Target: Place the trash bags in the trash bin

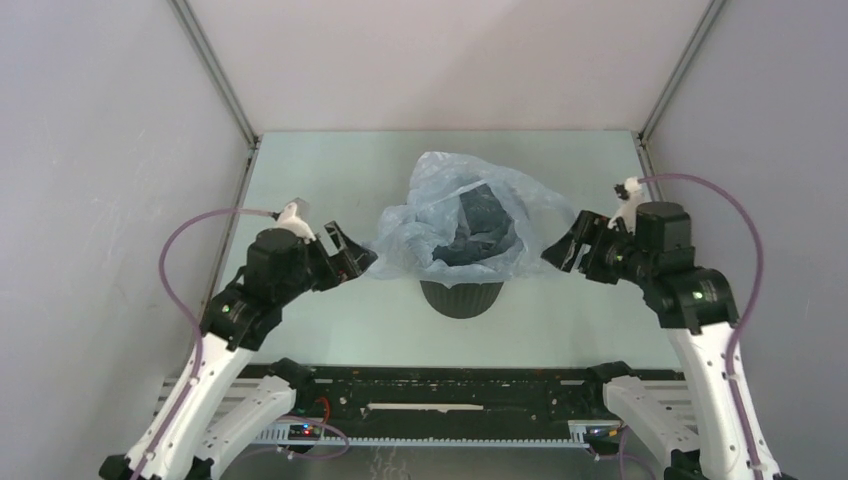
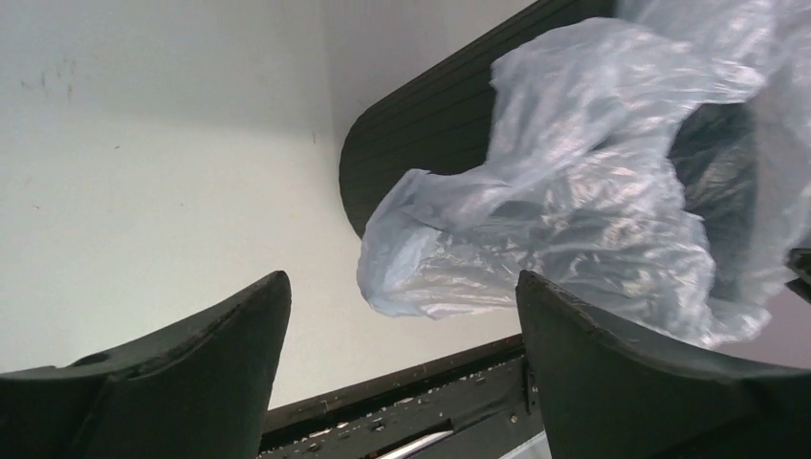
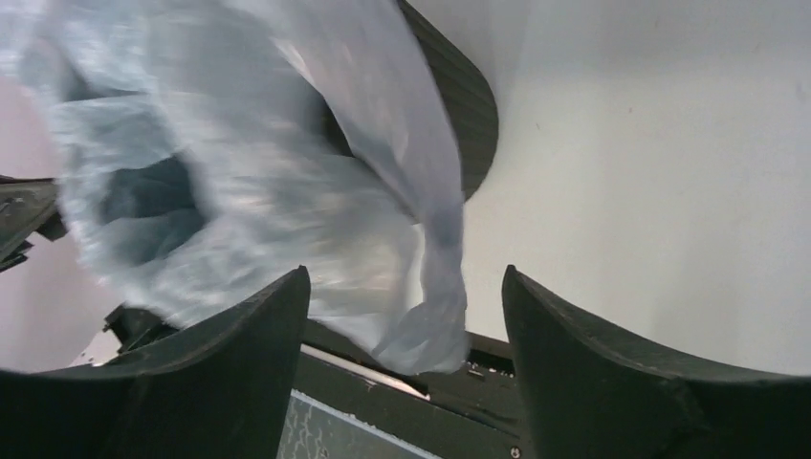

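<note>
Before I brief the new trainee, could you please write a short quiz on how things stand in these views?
1. True or false: the trash bin lies tipped on its side.
2. Pick one. The trash bag is: A, spread flat on the table beside the bin; B, draped over the bin's mouth, with film spilling past the rim; C, balled up behind the bin.
3. Short answer: what do the left hand and the right hand hold?

Key: 1, false, it stands upright. 2, B. 3, nothing; both are open, one on each side of the bag.
</note>
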`<state>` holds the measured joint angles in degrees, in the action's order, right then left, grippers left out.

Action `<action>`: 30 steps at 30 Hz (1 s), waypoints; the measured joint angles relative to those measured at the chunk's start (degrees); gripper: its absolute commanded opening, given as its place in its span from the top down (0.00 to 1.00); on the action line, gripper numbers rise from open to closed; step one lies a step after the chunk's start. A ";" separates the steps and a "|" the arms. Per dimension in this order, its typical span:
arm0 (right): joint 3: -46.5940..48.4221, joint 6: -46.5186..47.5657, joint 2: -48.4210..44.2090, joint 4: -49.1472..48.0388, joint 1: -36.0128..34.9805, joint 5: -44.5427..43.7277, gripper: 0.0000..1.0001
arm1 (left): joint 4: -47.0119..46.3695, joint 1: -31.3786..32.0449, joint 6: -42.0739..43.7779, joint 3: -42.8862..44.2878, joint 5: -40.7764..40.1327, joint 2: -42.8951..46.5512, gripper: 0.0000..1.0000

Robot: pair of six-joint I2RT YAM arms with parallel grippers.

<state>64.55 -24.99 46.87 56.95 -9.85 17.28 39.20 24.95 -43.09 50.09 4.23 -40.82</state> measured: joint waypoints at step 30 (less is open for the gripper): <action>9.09 -2.49 30.47 -25.11 -29.55 -9.57 0.25 | -8.76 -4.81 2.54 14.03 16.96 -17.40 0.05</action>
<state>73.65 -27.49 77.34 31.83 -39.40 7.70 30.44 20.14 -40.56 64.12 21.19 -58.22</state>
